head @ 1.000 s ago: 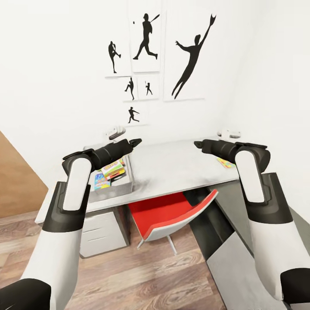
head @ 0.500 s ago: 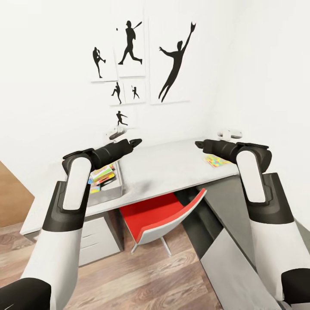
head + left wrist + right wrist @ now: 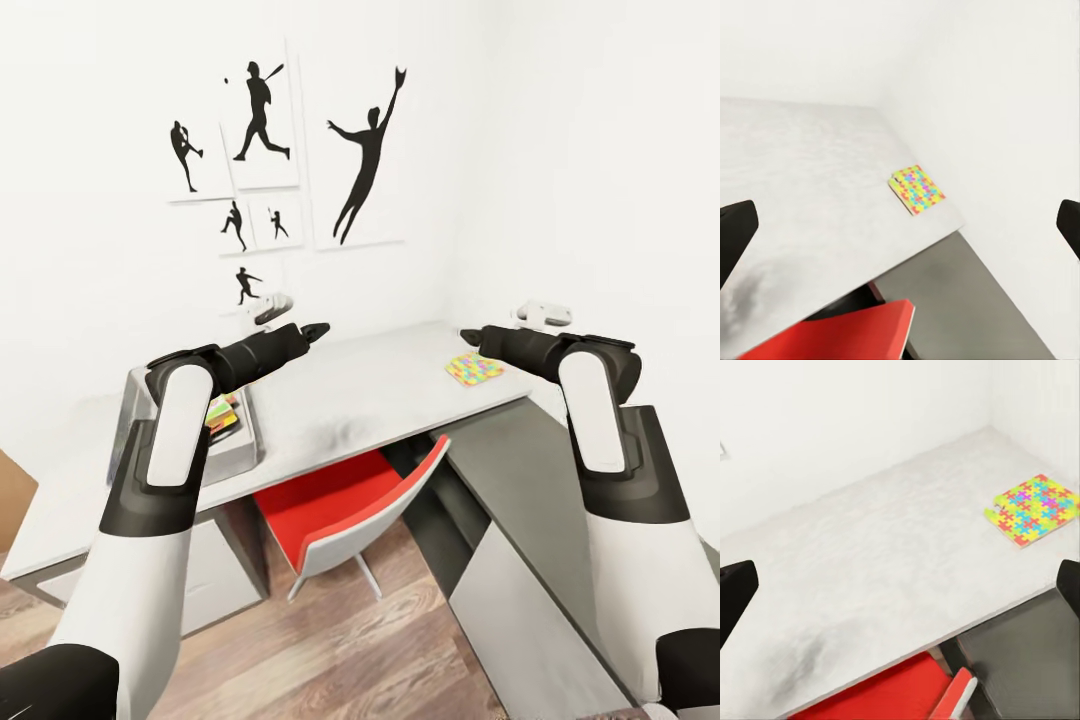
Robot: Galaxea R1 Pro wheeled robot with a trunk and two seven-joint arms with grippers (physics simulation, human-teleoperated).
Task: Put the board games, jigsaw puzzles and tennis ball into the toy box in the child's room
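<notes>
The pale table [image 3: 360, 390] stands against the white wall of the child's room. At its left end sits the light-grey toy box [image 3: 240, 455], half hidden behind my left forearm, with colourful board games [image 3: 222, 412] lying inside. A multicolour jigsaw puzzle [image 3: 474, 368] [image 3: 916, 189] [image 3: 1033, 508] lies flat near the table's right end, and a second edge peeks out beneath it. My left gripper [image 3: 318, 328] hovers open above the table's middle. My right gripper [image 3: 468, 337] hangs open just above the jigsaw. Neither holds anything. The tennis ball is out of view.
A red chair [image 3: 340, 510] is tucked under the table's middle. A dark grey side panel [image 3: 520, 480] closes the right end and white drawers [image 3: 215, 570] stand under the left. Black ball-player pictures [image 3: 260, 110] hang on the wall. Wood-plank floor [image 3: 380, 660] lies in front.
The whole view has swung to the right, so table, toy box and pictures sit further left in the picture. The jigsaw now shows clear of my right arm. Both arms keep their pose.
</notes>
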